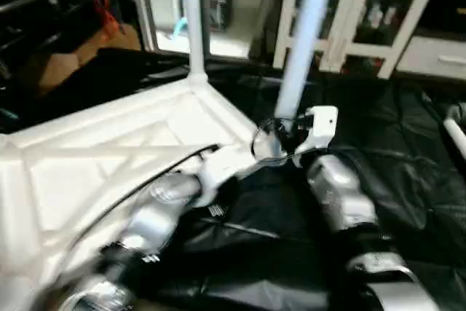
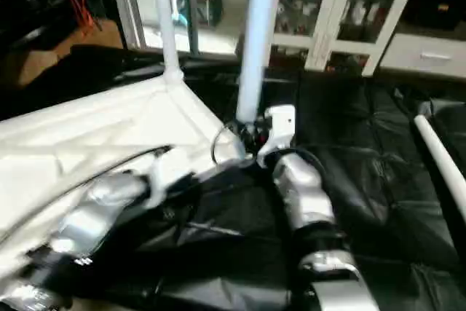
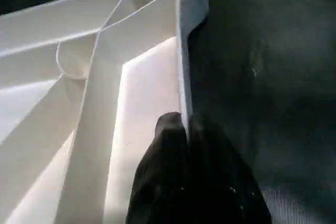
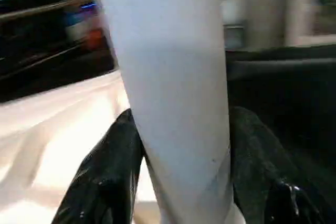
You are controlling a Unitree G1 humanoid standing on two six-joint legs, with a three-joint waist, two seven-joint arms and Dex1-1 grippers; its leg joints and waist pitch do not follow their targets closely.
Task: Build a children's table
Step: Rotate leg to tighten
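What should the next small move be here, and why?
Probably lower the held leg toward the near corner of the tabletop. The right gripper has its jaws around the upright leg, while the left gripper pinches the tabletop's rim, steadying it.

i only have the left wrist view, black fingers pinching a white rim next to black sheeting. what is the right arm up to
Observer: The right gripper has a white table leg between its fingers, held upright beside the tabletop corner nearest it.
Operator: any legs fitted yet
Observer: One leg stands in the far corner socket.
Operator: spare legs around
Observer: One more leg lies on the black sheeting at the robot's right.
Operator: is my left holding firmly
Observer: The left gripper is shut on the tabletop's side rim; firmness I cannot judge.
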